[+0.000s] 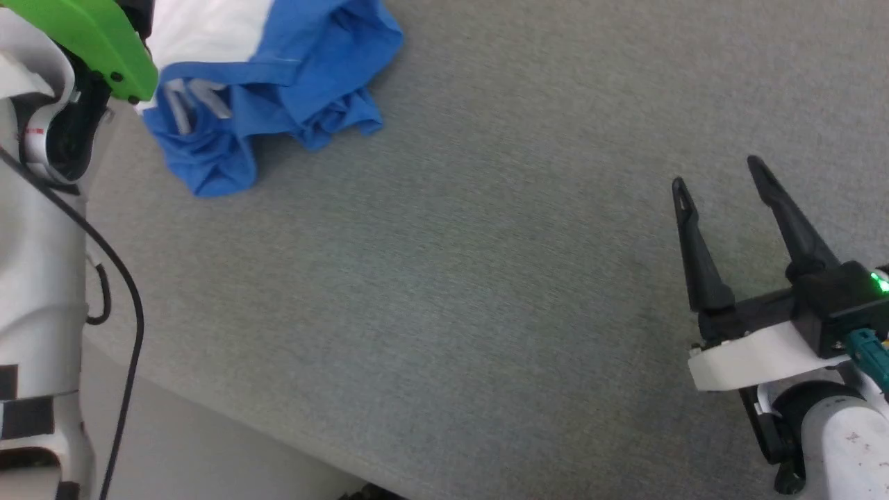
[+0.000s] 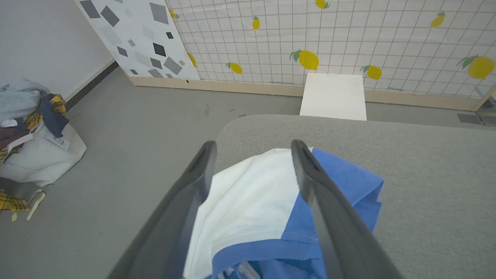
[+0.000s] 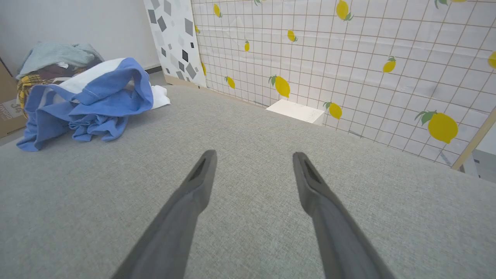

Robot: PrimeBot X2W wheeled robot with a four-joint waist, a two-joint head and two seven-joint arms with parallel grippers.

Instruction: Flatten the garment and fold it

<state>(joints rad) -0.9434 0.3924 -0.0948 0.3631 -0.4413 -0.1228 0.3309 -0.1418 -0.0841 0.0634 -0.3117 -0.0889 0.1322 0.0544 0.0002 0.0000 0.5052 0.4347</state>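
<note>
The garment (image 1: 278, 83) lies crumpled in a heap near the far left corner of the grey table, white body uppermost, blue sleeves bunched in front. In the left wrist view the garment (image 2: 252, 197) sits just under and between the fingers of my left gripper (image 2: 254, 149), which hangs open above it, nothing held. In the head view the left arm shows as a pale forearm with a green cover at the left edge. My right gripper (image 1: 715, 173) stands open and empty over bare table at the right, far from the garment (image 3: 89, 100); its open fingers frame the right gripper (image 3: 254, 159) midpoint.
The grey padded table (image 1: 451, 278) has its near edge at lower left. A black cable (image 1: 132, 326) hangs by the left arm. Beyond the table stand a lemon-print grid screen (image 3: 348, 58), a white box (image 2: 333, 97) and a bag of clothes (image 2: 35, 135) on the floor.
</note>
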